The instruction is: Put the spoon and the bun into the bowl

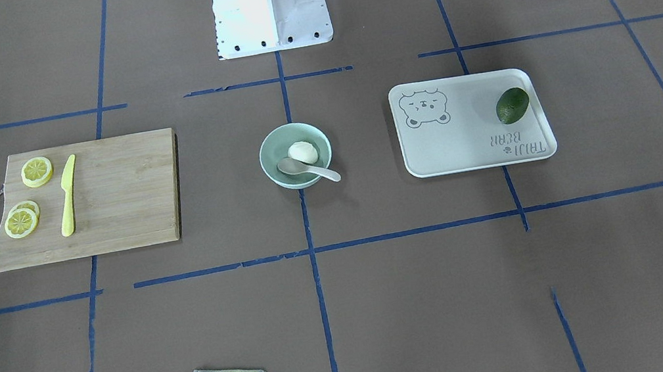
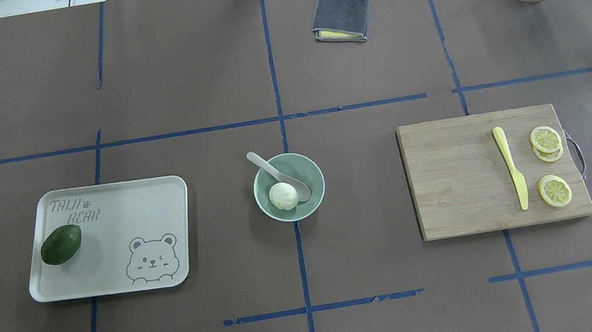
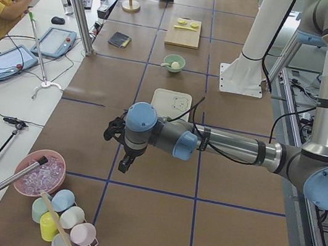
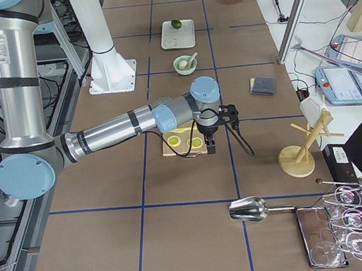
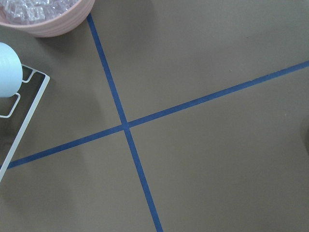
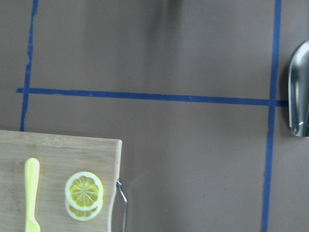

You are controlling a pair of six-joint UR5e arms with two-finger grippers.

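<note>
The mint-green bowl (image 1: 270,149) stands at the table's middle, and also shows in the overhead view (image 2: 313,170). The white bun (image 1: 302,152) (image 2: 283,196) sits inside it. The off-white spoon (image 1: 302,168) (image 2: 276,172) lies in the bowl beside the bun, with its handle over the rim. My left gripper (image 3: 125,164) hangs over the table far off toward my left end. My right gripper (image 4: 209,146) hangs well beyond the cutting board's outer end. Both show only in the side views, so I cannot tell whether they are open or shut.
An off-white bear tray (image 2: 120,217) with an avocado (image 2: 61,245) lies on my left. A wooden cutting board (image 2: 452,177) with lemon slices (image 2: 554,190) and a yellow knife (image 2: 511,167) lies on my right. A grey cloth (image 2: 341,17) lies at the far side.
</note>
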